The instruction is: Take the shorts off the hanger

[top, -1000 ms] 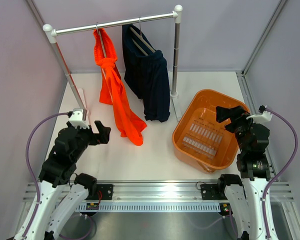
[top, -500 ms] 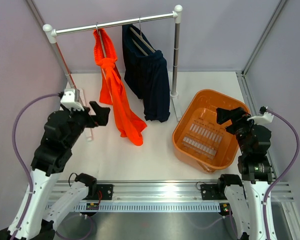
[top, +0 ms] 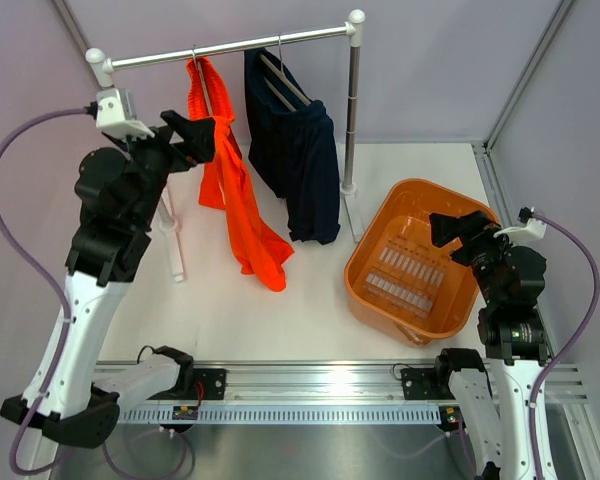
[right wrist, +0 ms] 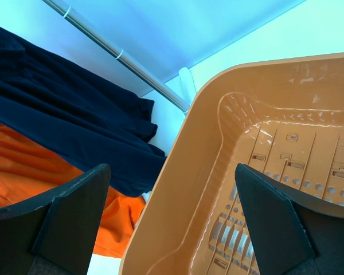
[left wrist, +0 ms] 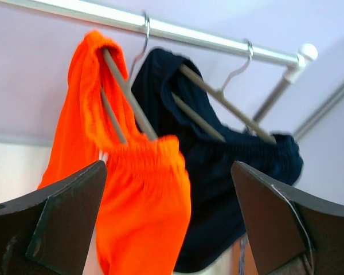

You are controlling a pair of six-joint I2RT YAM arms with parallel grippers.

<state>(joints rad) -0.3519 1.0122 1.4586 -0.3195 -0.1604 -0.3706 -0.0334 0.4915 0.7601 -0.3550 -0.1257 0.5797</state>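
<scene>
A: Left side first. Arm pose?

B: Left arm is stretched tall from its base, elbow high and forearm angled toward the rail (top: 230,47). The left gripper (top: 195,135) points right, just beside the top of the orange shorts (top: 235,200). Can't tell from above if they touch.

A: Pincer?

B: Spread wide, holding nothing. In the wrist view the left gripper (left wrist: 169,169) frames the orange shorts (left wrist: 143,195), with a finger at each lower corner.

A: Where are the shorts?

B: They're on the rack. The orange shorts are draped over a grey hanger (left wrist: 129,97) hooked on the rail (left wrist: 178,28), with the hem trailing onto the table (top: 310,300). The navy shorts (top: 300,170) are just to their right on a second hanger (left wrist: 223,100), also on the rail.

A: Moving right?

B: Orange basket (top: 420,186) on the table, right of the rack's post (top: 352,110).

A: Right arm?

B: Folded low and compact over its base. The right gripper (top: 448,228) hangs above the basket's right side and faces left.

A: State?

B: Fingers parted, empty. The wrist view shows the right gripper (right wrist: 172,169) looking across the basket (right wrist: 258,114) toward the navy shorts (right wrist: 74,114).
</scene>
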